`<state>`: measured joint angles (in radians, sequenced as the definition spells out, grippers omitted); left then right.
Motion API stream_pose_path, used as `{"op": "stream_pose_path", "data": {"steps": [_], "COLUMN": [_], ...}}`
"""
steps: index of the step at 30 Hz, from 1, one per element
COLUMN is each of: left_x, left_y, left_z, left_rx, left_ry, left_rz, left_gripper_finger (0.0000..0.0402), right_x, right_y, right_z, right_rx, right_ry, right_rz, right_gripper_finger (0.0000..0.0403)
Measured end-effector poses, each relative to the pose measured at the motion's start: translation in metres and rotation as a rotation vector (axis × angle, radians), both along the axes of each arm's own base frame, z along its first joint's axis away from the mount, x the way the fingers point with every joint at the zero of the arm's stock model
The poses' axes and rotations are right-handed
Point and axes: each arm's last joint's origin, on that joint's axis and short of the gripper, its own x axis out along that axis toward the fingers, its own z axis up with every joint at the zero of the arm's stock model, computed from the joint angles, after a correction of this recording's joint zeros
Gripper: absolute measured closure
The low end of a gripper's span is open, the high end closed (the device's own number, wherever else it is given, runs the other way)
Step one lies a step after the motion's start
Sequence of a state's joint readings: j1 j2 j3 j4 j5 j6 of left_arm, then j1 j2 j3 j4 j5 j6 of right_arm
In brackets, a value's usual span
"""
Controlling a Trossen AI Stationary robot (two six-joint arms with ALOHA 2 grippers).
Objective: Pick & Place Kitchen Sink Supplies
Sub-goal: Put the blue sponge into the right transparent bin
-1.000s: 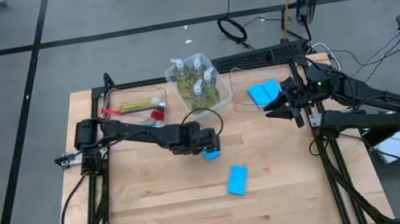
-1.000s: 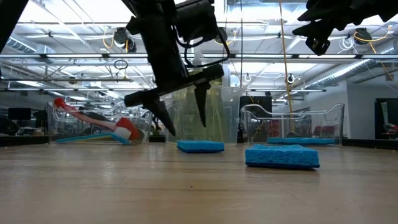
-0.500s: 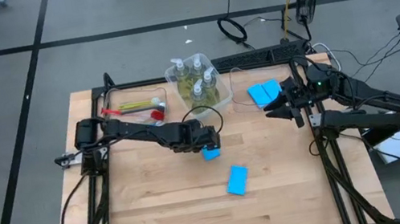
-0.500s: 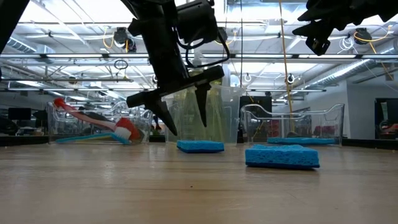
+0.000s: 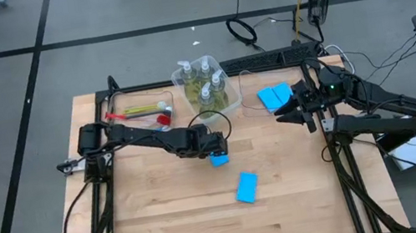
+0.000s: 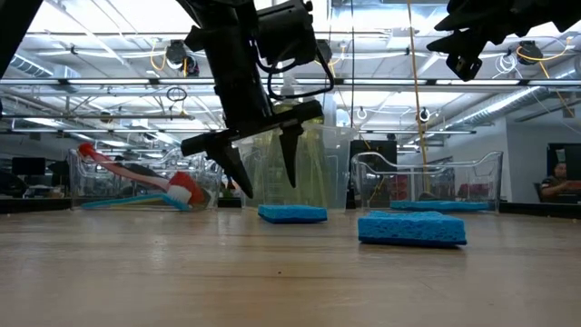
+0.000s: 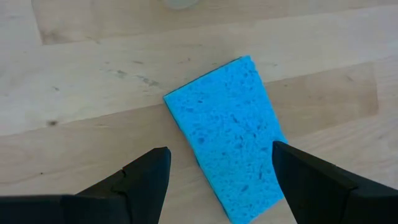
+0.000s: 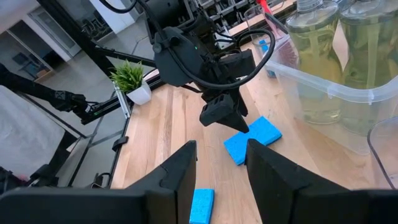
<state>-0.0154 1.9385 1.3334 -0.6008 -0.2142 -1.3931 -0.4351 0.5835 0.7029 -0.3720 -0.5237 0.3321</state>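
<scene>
Beneath left tool (spread): sponge.

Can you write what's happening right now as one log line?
left gripper: open, above sponge | right gripper: open, waiting by sponge bin | second sponge: on table

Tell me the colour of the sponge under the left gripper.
Bright blue; the sponge shows best in the left wrist view.
</scene>
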Motion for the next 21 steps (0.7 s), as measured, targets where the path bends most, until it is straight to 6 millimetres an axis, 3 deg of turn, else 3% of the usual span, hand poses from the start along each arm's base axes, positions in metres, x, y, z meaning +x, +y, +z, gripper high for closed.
{"op": "stream_pose_path", "data": {"steps": [9,21], "left_x": [0.0,0.01], "left_y": [0.002,0.0], "left_z": [0.0,-0.038], "left_rx": [0.023,-0.143], "left_ry": [0.001,0.044], "left_rz": [0.009,0.003], "left_gripper_finger": [0.0119,0.012], "right_x": [0.0,0.0], "right_y": [0.0,0.0], "right_z": [0.0,0.0], "right_rx": [-0.001,0.003], "right_ry": [0.0,0.0], "right_rz": [-0.002,-0.003], "right_gripper_finger": [0.0277,0.0277]}}
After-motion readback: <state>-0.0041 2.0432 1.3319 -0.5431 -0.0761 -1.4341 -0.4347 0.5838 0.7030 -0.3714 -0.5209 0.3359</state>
